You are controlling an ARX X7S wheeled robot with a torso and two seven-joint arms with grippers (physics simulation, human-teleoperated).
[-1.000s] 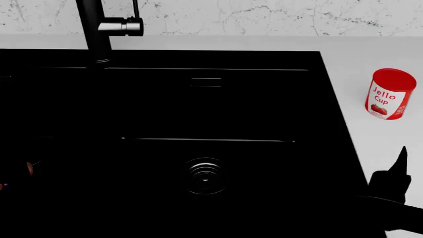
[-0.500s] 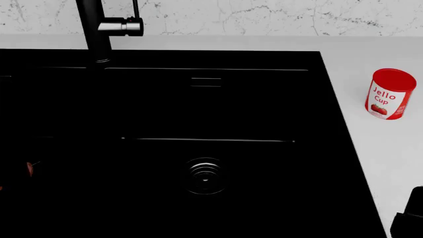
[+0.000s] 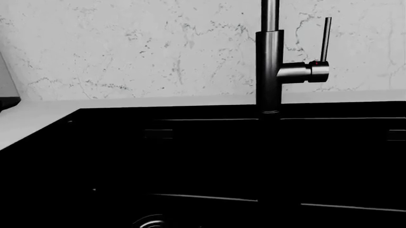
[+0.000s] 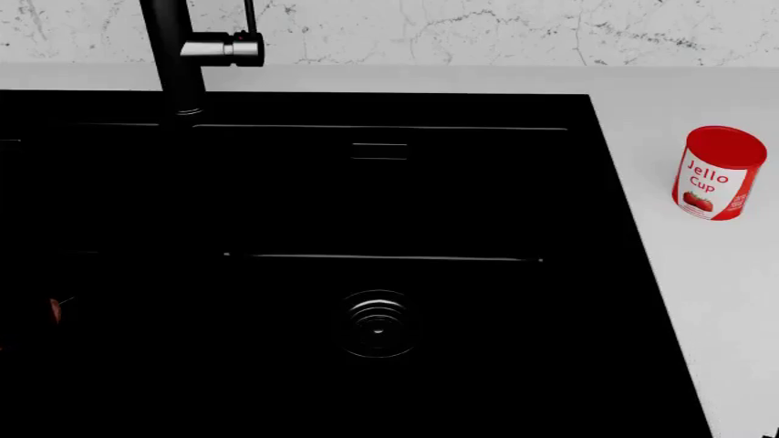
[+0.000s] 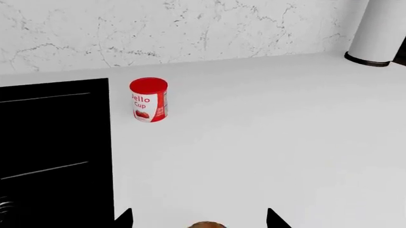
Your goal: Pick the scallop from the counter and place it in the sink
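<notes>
Scallop (image 5: pixel 204 224): only a thin brown-orange rounded sliver shows at the edge of the right wrist view; it lies on the counter, between the two finger tips and apart from both.
Scallop, appearance: too little shows to make out ribs or the fan outline; the colour is a warm brown.
Right fingers (image 5: pixel 124 218): two dark pointed tips, spread wide and released, one on each side of the scallop; neither touches it. Right gripper (image 5: pixel 198 219) sits low over the counter.
Left gripper: not seen in any view; whether its fingers are released or clenched cannot be told.
Counter (image 5: pixel 266 142): plain white, smooth, running from the sink's edge to the marbled back wall (image 5: pixel 190 28).
Jello cup (image 5: pixel 149 99): red, upright on the counter, just beside the sink's edge and well beyond the scallop, toward the wall.
Sink (image 4: pixel 365 228): large black basin with a ringed drain (image 4: pixel 376 324); the scallop lies outside it.
Tap (image 3: pixel 271 61): dark upright column with a side lever, at the sink's back rim.
</notes>
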